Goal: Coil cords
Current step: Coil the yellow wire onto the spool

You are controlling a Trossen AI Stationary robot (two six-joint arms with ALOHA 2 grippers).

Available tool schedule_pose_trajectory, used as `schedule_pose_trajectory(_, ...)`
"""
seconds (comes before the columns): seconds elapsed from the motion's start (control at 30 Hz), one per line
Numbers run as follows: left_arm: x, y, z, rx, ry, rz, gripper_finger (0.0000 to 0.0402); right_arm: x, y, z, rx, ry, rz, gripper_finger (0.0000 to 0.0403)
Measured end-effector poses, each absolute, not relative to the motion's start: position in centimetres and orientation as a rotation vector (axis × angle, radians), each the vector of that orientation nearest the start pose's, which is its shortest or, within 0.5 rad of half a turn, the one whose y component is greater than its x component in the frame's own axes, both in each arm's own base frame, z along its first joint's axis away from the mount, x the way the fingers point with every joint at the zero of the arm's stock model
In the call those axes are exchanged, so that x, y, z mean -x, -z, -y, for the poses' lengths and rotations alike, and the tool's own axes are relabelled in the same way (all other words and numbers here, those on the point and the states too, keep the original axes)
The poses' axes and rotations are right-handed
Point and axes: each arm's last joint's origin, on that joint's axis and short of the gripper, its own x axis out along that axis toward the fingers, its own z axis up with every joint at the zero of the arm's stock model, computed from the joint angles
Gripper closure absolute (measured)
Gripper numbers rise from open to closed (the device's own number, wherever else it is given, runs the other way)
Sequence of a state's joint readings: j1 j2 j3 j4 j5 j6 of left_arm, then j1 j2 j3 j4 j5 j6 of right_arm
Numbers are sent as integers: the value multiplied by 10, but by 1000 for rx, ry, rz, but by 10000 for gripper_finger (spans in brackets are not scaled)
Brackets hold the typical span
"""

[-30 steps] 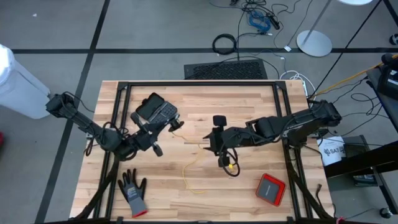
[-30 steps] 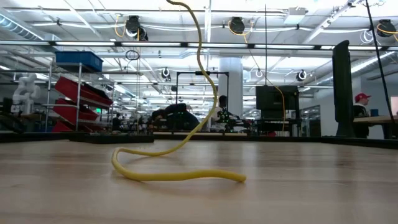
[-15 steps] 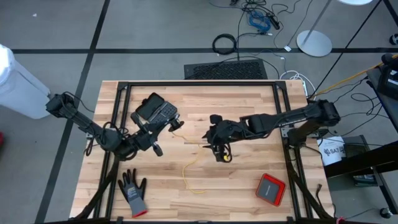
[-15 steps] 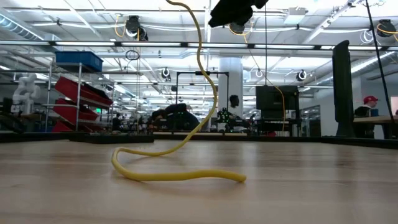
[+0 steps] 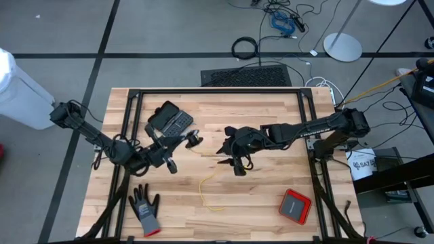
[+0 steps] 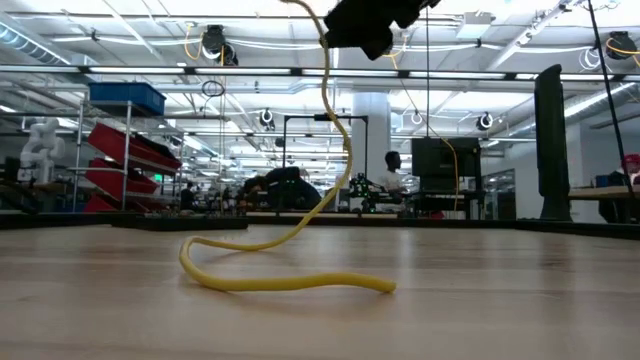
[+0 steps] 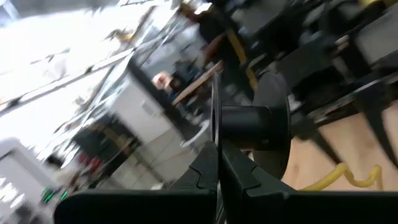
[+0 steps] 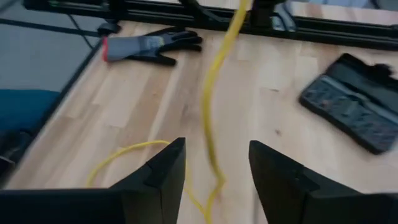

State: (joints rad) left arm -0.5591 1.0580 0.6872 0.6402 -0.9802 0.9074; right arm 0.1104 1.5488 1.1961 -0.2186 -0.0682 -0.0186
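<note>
progress: early, cord uncoiled, loose across mid-table | left gripper: clamped on cord's black round end, lifted | right gripper: wide, straddling cord, nothing gripped | left: form ring

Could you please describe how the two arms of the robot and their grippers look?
Both arms are dark, nearly black, built of slim jointed segments with thicker, rounded joints. The left gripper and the right gripper each have two fingers. The right one's fingers are flat, dark, angular plates with straight edges. The left one's fingers are black and taper to narrow tips. No markings are readable on either arm.
</note>
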Motion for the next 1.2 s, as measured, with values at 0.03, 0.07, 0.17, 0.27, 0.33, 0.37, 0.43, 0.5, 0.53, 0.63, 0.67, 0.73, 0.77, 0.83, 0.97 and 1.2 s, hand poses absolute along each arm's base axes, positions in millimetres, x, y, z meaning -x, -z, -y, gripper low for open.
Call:
schedule_pose_trajectory(0.03, -201, -323, 98, -720, -451, 0, 400, -345, -285, -41, 22, -192, -570, 228)
schedule_pose_trajectory(0.07, -201, -323, 98, -738, -441, 2, 400, -347, -284, -41, 19, -202, -566, 220)
schedule_pose_trajectory(0.17, -202, -319, 99, -821, -424, -38, 400, -352, -278, -42, 20, -222, -566, 192)
schedule_pose_trajectory(0.27, -202, -312, 101, -950, -389, -105, 400, -357, -273, -43, 54, -232, -564, 175)
schedule_pose_trajectory(0.33, -202, -309, 102, -1006, -366, -133, 400, -360, -269, -43, 72, -237, -562, 173)
schedule_pose_trajectory(0.37, -202, -308, 103, -1016, -360, -137, 400, -361, -268, -43, 78, -239, -553, 175)
schedule_pose_trajectory(0.43, -202, -308, 104, -1040, -352, -142, 400, -364, -264, -43, 91, -242, -559, 182)
schedule_pose_trajectory(0.5, -201, -308, 105, -1046, -348, -138, 400, -366, -261, -44, 99, -245, -568, 194)
schedule_pose_trajectory(0.53, -201, -308, 106, -1055, -344, -138, 400, -366, -260, -44, 104, -246, -570, 201)
schedule_pose_trajectory(0.63, -199, -308, 109, -1094, -328, -136, 400, -366, -259, -43, 115, -249, -575, 232)
schedule_pose_trajectory(0.67, -199, -308, 110, -1119, -316, -134, 400, -366, -259, -42, 115, -247, -575, 245)
schedule_pose_trajectory(0.73, -197, -308, 114, -1196, -274, -120, 400, -365, -260, -40, 113, -241, -577, 275)
schedule_pose_trajectory(0.77, -196, -307, 117, -1240, -250, -113, 400, -365, -261, -39, 113, -237, -576, 292)
schedule_pose_trajectory(0.83, -194, -306, 122, -1289, -224, -105, 400, -365, -261, -36, 111, -231, -575, 324)
schedule_pose_trajectory(0.97, -192, -306, 125, -1315, -222, -108, 400, -365, -260, -32, 111, -222, -590, 388)
schedule_pose_trajectory(1.2, -191, -306, 124, -1313, -247, -129, 400, -364, -259, -30, 119, -195, -604, 398)
